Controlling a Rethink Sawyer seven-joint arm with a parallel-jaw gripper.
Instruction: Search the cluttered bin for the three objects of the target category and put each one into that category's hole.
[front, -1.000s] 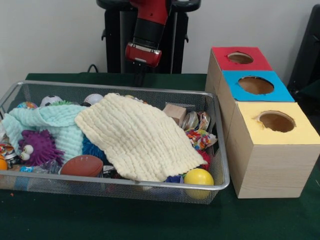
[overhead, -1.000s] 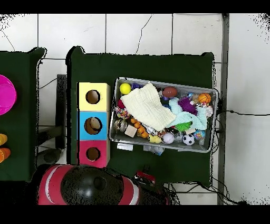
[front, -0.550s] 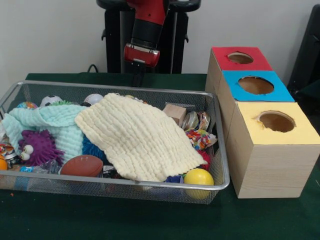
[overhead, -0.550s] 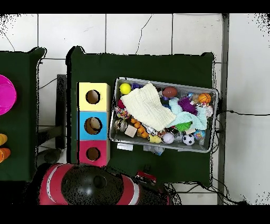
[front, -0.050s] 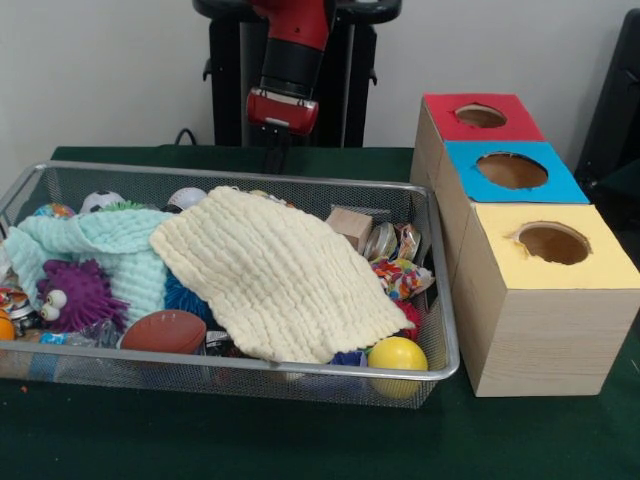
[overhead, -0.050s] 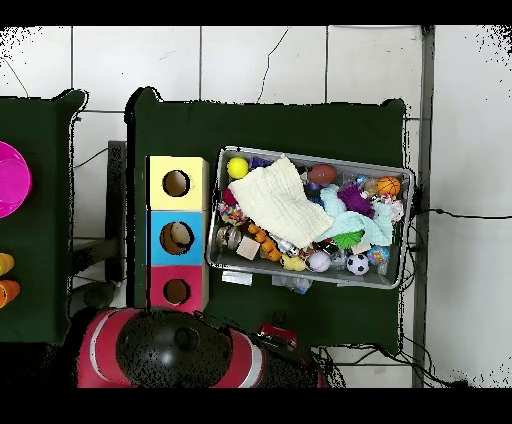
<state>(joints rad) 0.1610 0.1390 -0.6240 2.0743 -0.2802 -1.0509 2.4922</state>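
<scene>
A wire mesh bin (front, -0.050s: 230, 172) holds a jumble of toys under a pale yellow cloth (front, -0.050s: 275, 275) and a mint cloth (front, -0.050s: 105, 245). Among them I see a purple spiky toy (front, -0.050s: 75, 295), a brown football (front, -0.050s: 165, 330), a yellow ball (front, -0.050s: 397, 354), a wooden block (front, -0.050s: 349, 226) and a soccer ball (overhead, -0.050s: 357, 264). Three boxes stand beside the bin, with a red-topped hole (front, -0.050s: 481, 116), a blue-topped hole (front, -0.050s: 512, 170) and a yellow-topped hole (front, -0.050s: 552, 243). My gripper (front, -0.050s: 277, 150) hangs behind the bin's far rim, above the table and apart from everything; in the overhead view the gripper (overhead, -0.050s: 278, 335) lies outside the bin.
The green cloth table (front, -0.050s: 300, 440) runs in front of the bin. Something pale shows inside the blue box's hole (overhead, -0.050s: 177, 237) from above. A second green table with a pink dish (overhead, -0.050s: 10, 178) stands to the left in the overhead view.
My arm's wrist has hardly moved. The bin's contents and the boxes have not moved.
</scene>
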